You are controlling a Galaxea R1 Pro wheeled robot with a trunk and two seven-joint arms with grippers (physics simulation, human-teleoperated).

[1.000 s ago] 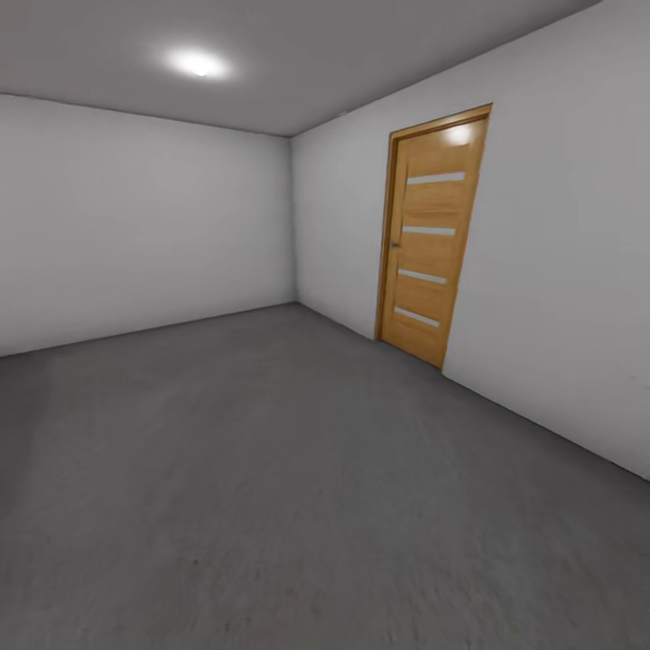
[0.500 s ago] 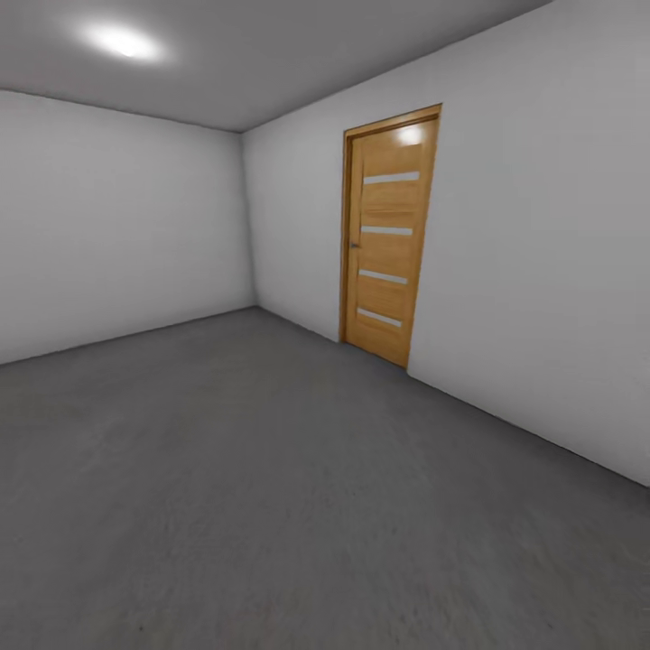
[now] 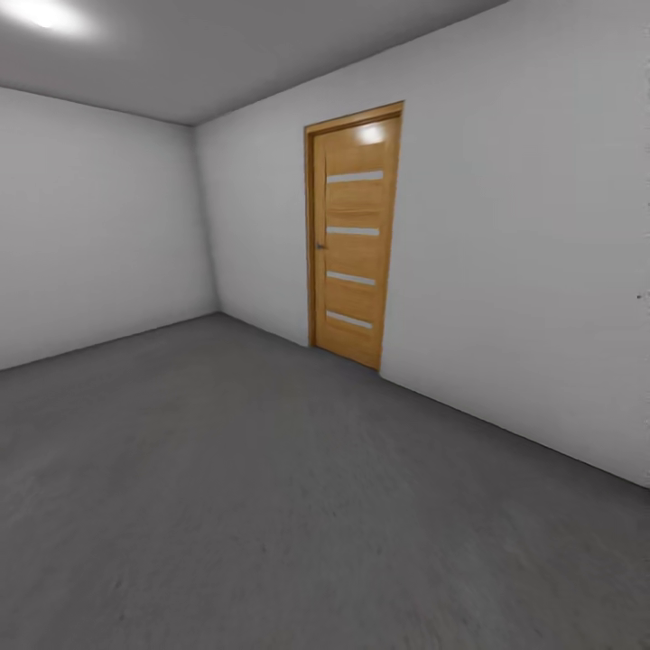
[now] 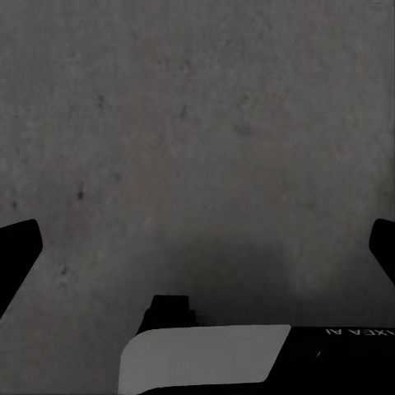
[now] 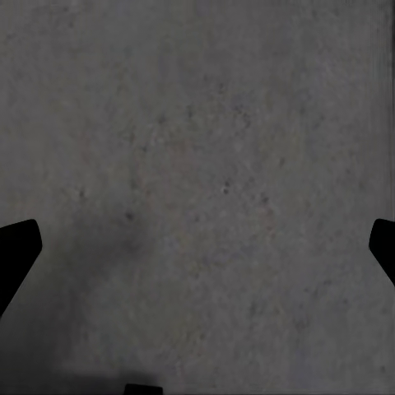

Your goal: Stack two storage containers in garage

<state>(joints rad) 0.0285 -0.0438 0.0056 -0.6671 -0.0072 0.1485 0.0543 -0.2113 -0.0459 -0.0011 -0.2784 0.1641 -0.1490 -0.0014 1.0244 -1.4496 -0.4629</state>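
While my head camera looks across the garage, I see dark grey concrete floor (image 3: 271, 506), plain white walls (image 3: 524, 271) and a closed wooden door (image 3: 352, 235) with four pale horizontal strips, set in the wall on my right; ceiling light (image 3: 41, 13) is at upper left. Left gripper (image 4: 197, 247) is spread wide, holding nothing, speckled concrete below it. Right gripper (image 5: 197, 247) is likewise wide and empty over the same floor

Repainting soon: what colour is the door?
Honey-brown wood door with four pale horizontal strips; head view.
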